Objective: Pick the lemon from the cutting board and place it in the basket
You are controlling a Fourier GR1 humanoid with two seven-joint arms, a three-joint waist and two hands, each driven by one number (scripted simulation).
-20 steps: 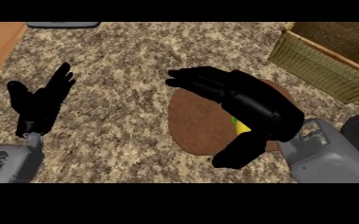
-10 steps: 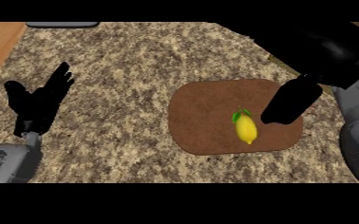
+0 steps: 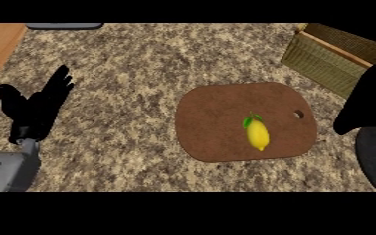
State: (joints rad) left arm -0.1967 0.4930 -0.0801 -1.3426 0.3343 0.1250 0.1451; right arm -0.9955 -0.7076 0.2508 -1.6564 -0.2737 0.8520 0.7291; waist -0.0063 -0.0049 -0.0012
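A yellow lemon (image 3: 257, 135) with a green leaf lies on the right half of the brown cutting board (image 3: 213, 114), untouched. The woven basket (image 3: 323, 62) stands at the back right, beyond the board. My right hand (image 3: 358, 104) shows only as a dark shape at the right edge, right of the board and clear of the lemon. My left hand (image 3: 38, 107) rests open at the far left, fingers up, holding nothing.
The speckled stone counter (image 3: 132, 69) spreads between the left hand and the board. A grey flat object (image 3: 62, 26) lies at the back left edge, beside a wooden strip (image 3: 7, 40).
My right hand has pulled away from over the board to the right edge, uncovering the lemon, which stays on the board. The left hand has not moved.
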